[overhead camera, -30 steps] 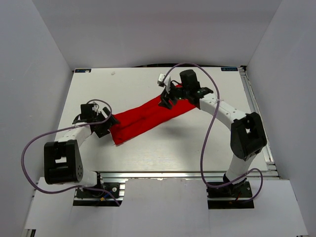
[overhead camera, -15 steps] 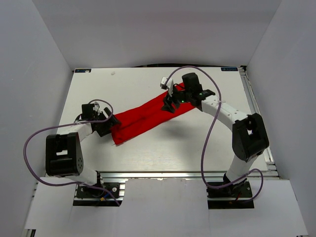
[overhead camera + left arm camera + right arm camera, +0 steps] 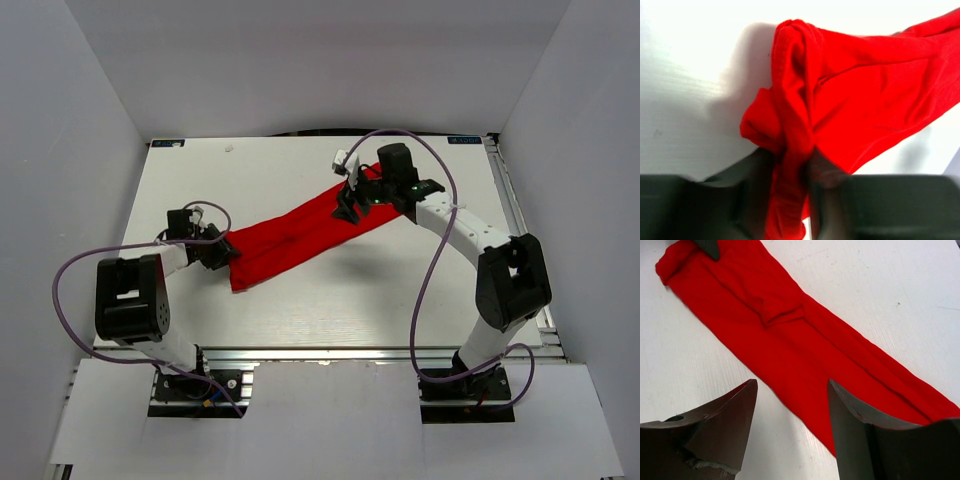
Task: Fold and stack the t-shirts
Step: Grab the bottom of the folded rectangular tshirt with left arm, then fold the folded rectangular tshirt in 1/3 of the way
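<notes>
My right end effector [image 3: 349,203] edged toward the table's [image 3: 300,305] right edge (spread, empty). The left end effector [image 3: 221,255] pinches the t-shirt [image 3: 290,233], straightening it; I'd fold next.

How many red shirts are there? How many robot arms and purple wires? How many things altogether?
Red t-shirt: 1
Robot arms: 2, left arm and right arm
Purple wires: 2, left wire and right wire
Total: 5
</notes>
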